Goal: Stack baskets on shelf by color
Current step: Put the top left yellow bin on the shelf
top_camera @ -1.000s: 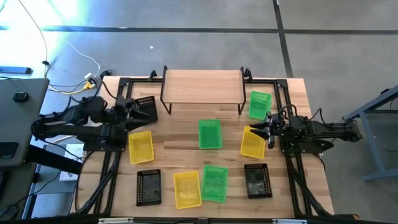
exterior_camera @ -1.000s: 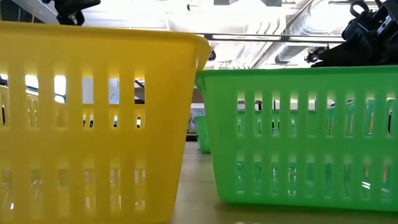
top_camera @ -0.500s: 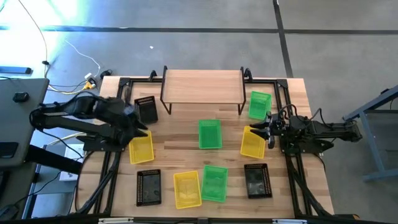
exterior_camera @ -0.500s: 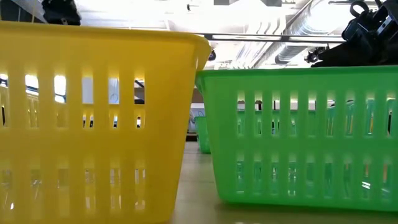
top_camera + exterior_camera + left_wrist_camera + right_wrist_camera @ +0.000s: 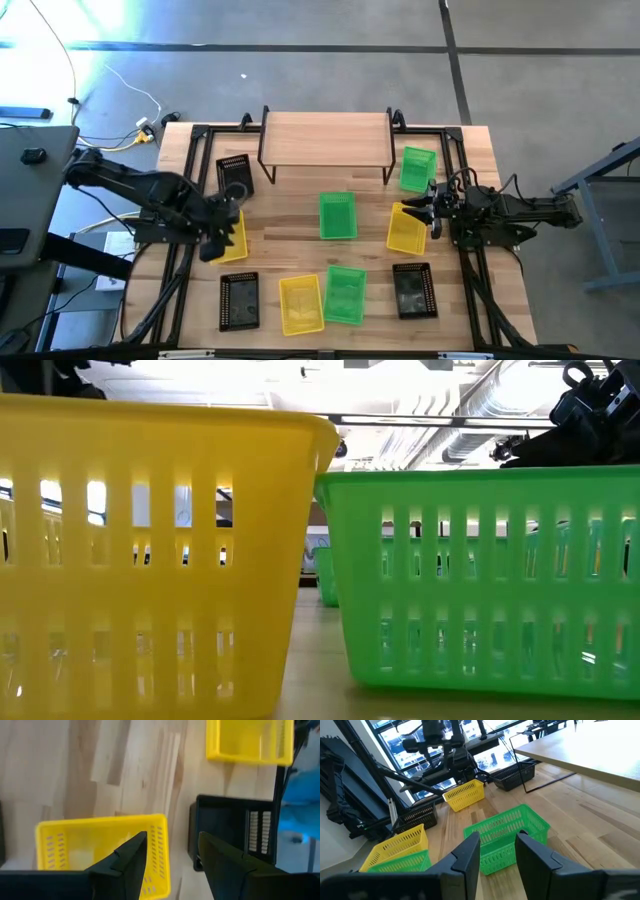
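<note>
The shelf (image 5: pixel 325 135) stands at the table's far edge with nothing on its board. Nine baskets sit on the tabletop. My left gripper (image 5: pixel 222 226) (image 5: pixel 172 857) is open and points down over the left yellow basket (image 5: pixel 229 238) (image 5: pixel 100 850). It hangs above that basket's near end wall, next to the near-left black basket (image 5: pixel 239 300) (image 5: pixel 230 832), and touches nothing. My right gripper (image 5: pixel 427 210) (image 5: pixel 497 851) is open. It waits level above the right yellow basket (image 5: pixel 404 230) and faces the centre green basket (image 5: pixel 337 215) (image 5: pixel 507 837).
More baskets: black (image 5: pixel 235 175) beside the shelf's left leg, green (image 5: pixel 417 168) by its right leg, then yellow (image 5: pixel 300 304), green (image 5: pixel 345 293) and black (image 5: pixel 412 290) along the near edge. The low view is filled by a yellow basket (image 5: pixel 150 560) and a green one (image 5: pixel 480 580).
My left gripper has swung from beside the far-left black basket toward the table's near edge and tipped to point down, and now hangs over the left yellow basket. The right arm and all baskets have kept still.
</note>
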You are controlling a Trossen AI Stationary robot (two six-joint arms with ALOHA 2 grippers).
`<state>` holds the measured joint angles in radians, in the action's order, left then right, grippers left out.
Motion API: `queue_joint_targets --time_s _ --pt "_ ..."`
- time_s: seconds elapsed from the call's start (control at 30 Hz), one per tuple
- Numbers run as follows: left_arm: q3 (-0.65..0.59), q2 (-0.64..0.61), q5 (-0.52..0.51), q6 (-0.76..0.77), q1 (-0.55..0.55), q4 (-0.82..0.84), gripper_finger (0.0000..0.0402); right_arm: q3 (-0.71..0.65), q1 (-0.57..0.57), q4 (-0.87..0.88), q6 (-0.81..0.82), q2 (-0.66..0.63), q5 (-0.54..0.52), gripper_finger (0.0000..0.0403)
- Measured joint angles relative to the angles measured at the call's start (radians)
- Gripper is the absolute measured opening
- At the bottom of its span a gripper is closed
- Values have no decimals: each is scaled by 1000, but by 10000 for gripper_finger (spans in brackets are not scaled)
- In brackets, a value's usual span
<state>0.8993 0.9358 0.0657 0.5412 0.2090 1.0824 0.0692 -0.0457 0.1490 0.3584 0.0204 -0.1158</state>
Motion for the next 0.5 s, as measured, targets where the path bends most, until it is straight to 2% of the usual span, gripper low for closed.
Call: queue_joint_targets --time_s 0.5 --pt "0 220 -1 86 196 -1 167 0 0 0 0 0 0 110"
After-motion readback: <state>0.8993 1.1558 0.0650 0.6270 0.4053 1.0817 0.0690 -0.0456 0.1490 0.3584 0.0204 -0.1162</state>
